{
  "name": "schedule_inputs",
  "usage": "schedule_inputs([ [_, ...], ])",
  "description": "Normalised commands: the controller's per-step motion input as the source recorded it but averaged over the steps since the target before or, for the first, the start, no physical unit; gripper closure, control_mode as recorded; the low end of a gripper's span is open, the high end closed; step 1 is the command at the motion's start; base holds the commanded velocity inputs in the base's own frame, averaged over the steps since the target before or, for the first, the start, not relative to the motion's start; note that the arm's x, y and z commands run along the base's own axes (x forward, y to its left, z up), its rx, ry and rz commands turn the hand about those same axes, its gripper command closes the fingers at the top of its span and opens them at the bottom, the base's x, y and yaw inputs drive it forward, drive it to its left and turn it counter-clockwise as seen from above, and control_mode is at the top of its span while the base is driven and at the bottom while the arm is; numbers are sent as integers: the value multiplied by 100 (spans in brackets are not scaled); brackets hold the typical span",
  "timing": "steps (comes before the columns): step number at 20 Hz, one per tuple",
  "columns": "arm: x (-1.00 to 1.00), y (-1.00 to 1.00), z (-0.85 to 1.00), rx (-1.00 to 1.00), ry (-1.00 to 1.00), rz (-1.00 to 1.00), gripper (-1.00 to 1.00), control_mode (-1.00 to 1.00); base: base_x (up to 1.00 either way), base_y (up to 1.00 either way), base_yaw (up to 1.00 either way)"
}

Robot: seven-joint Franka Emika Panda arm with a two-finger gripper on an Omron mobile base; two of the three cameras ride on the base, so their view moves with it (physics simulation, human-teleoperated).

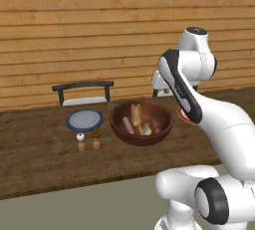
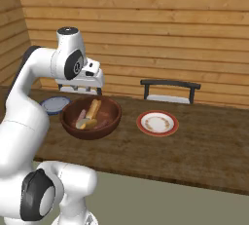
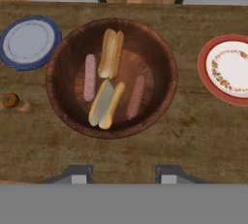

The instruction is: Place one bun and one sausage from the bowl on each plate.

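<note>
The dark reddish-brown bowl [image 3: 112, 77] sits mid-table and holds two split buns [image 3: 110, 53] [image 3: 106, 104] and two pink sausages [image 3: 90, 77] [image 3: 136, 97]. It also appears in both base views [image 1: 141, 123] [image 2: 91, 117]. The grey plate with a blue rim [image 3: 30, 41] [image 1: 84, 120] [image 2: 54, 104] lies bare on one side of the bowl. The white plate with a red rim [image 3: 227, 68] [image 2: 157, 122] lies bare on the other side, partly behind my arm in the left base view. My gripper [image 3: 123, 177] [image 2: 80, 91] [image 1: 162, 92] hangs open above the bowl's near side, holding nothing.
Two small shakers [image 1: 80, 142] [image 1: 96, 140] stand around mid-table, just in front of the blue-rimmed plate; one of them shows in the hand view [image 3: 10, 101]. Two chairs [image 1: 83, 93] [image 2: 170, 91] stand behind the wooden table [image 2: 204, 151], before a plank wall.
</note>
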Motion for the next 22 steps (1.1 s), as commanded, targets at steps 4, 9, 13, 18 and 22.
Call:
schedule_inputs([
  [4,-4,2,0,-1,0,0,-100,-100,0,0,0],
  [9,22,79,-23,-2,13,-2,-100,-100,0,0,0],
  [13,72,76,-75,0,15,-13,-100,-100,0,0,0],
  [18,16,-22,-69,-2,25,-4,-100,-100,0,0,0],
  [22,59,-27,-62,-2,0,-4,-100,-100,0,0,0],
])
